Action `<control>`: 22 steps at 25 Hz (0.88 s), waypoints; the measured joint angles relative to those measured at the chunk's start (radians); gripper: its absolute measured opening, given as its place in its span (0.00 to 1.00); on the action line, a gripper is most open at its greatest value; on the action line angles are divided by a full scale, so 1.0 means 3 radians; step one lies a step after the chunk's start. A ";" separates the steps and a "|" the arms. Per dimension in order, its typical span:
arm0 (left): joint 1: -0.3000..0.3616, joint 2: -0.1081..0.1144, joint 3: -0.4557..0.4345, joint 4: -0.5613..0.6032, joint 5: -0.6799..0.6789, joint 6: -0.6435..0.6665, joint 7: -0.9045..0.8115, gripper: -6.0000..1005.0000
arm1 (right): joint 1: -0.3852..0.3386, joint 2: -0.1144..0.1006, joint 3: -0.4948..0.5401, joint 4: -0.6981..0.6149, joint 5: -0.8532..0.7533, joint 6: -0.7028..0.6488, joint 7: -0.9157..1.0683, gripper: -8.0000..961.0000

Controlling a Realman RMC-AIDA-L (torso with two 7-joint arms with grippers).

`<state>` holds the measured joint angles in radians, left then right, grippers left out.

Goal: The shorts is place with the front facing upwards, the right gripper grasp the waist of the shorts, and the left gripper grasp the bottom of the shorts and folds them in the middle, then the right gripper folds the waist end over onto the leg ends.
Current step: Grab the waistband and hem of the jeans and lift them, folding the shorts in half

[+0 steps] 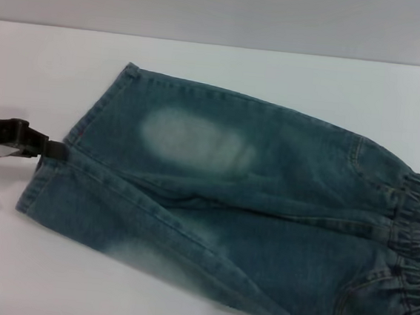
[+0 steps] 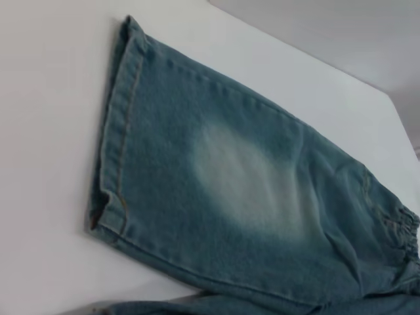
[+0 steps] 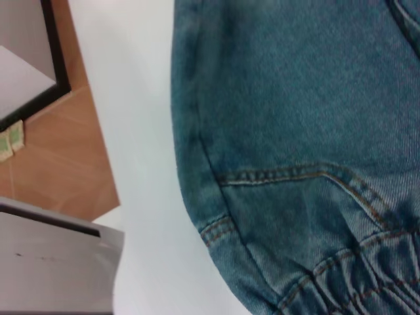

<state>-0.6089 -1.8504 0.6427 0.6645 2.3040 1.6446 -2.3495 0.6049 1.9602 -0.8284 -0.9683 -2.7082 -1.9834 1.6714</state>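
The blue-green denim shorts (image 1: pixel 250 206) lie on the white table (image 1: pixel 27 274), front up, with pale faded patches on both thighs. The leg ends (image 1: pixel 86 127) point left and the gathered elastic waist (image 1: pixel 417 244) lies at the right edge of the head view. My left gripper (image 1: pixel 56 150), black, reaches in from the left and holds up the near leg's bottom hem where the two legs join. The left wrist view shows one leg hem (image 2: pixel 118 131) with orange stitching. Pocket stitching (image 3: pixel 289 176) and the waist (image 3: pixel 354 282) fill the right wrist view. My right gripper is out of sight.
Past the table's edge, the right wrist view shows a wooden floor (image 3: pixel 59 164), a black-framed panel (image 3: pixel 33 59) and a grey-white box (image 3: pixel 52 262). Bare white tabletop surrounds the shorts at the back (image 1: pixel 204 60) and the front left.
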 joint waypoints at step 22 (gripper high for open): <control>-0.0429 -0.0171 -0.0387 0.0011 -0.0081 -0.0503 0.0003 0.05 | -0.0635 -0.0067 0.1295 0.1107 0.1089 0.0489 -0.0953 0.01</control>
<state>-0.7375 -1.9019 0.5266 0.6679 2.2796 1.4937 -2.3485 0.4144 1.9401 -0.4399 -0.6361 -2.3816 -1.8366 1.3857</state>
